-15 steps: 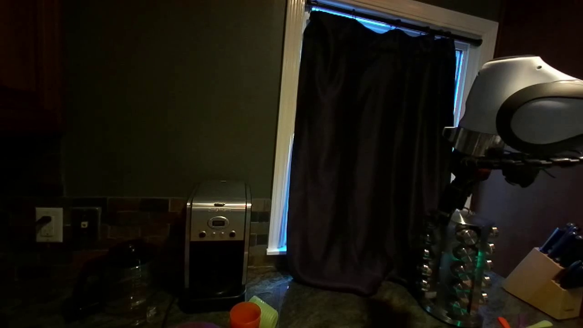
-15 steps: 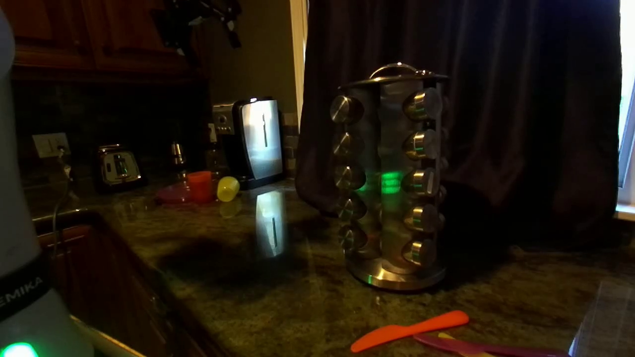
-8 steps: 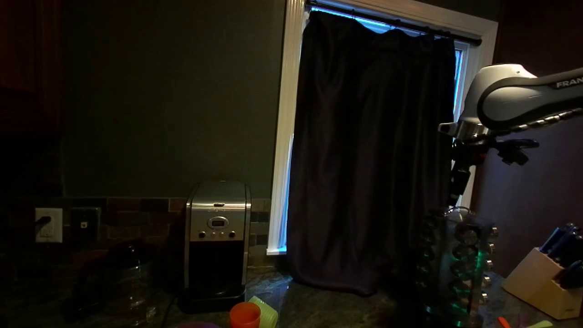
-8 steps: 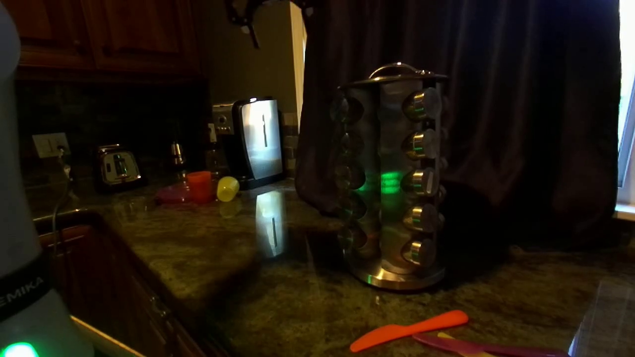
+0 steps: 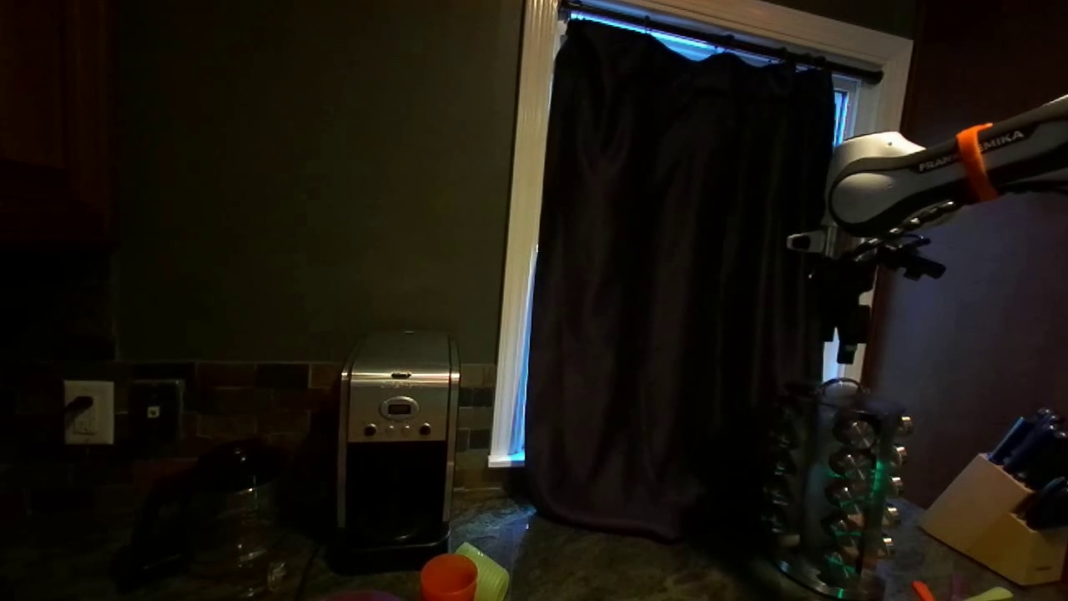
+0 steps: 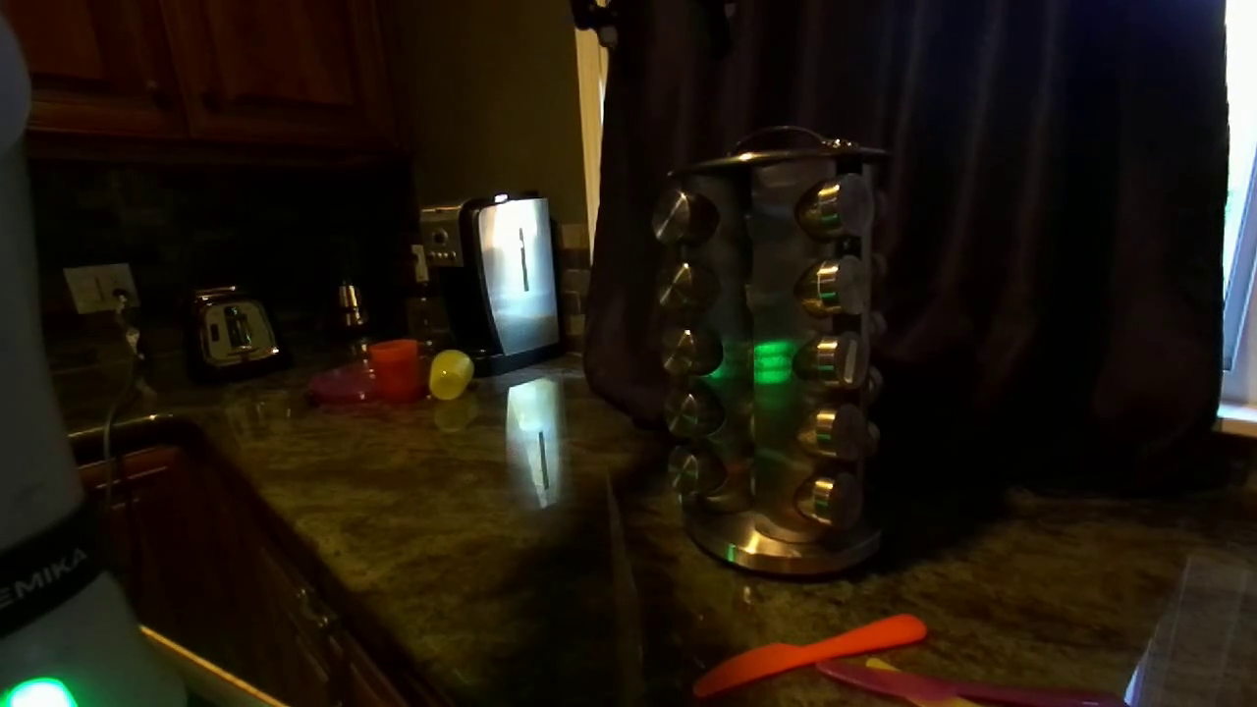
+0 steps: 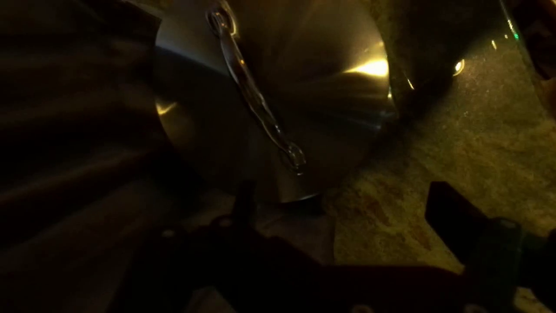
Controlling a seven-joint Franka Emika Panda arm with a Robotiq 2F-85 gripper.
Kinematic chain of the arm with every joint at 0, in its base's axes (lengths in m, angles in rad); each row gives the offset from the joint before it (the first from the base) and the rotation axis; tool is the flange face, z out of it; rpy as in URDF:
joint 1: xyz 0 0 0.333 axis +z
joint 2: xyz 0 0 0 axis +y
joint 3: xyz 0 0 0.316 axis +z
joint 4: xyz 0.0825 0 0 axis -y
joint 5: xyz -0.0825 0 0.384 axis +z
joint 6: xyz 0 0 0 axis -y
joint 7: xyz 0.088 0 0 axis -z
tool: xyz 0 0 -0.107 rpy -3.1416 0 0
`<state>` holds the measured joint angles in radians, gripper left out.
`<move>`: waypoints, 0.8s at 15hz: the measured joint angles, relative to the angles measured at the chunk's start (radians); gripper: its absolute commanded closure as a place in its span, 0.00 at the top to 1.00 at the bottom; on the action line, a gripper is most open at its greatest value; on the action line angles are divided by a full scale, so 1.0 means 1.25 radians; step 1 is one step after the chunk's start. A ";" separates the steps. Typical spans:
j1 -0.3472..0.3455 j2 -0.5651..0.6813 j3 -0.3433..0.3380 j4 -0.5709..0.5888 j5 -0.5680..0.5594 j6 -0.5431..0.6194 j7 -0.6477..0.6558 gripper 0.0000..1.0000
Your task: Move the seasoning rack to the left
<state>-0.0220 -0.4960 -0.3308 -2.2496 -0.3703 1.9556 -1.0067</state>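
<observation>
Where the arm [image 5: 930,179] bends, its hand [image 7: 341,186] points down, spread.

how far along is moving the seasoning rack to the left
Looks barely begun: the pincer is open and hangs higher than the seasoning rack. In hand: probably the approach to the top handle, which is not yet between the fingers. Remaining: likely the grip, the shift left and the release, since it stands upright on the counter with nothing holding it.
</observation>
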 measured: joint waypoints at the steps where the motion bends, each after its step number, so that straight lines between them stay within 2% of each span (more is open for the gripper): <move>1: -0.001 0.007 0.000 0.004 -0.001 0.000 -0.006 1.00; 6: -0.009 0.012 0.007 0.009 -0.002 0.003 -0.014 1.00; 12: -0.052 0.075 0.009 -0.004 -0.037 0.122 -0.067 1.00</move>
<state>-0.0865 -0.4024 -0.3192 -2.2548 -0.4161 2.1081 -1.0908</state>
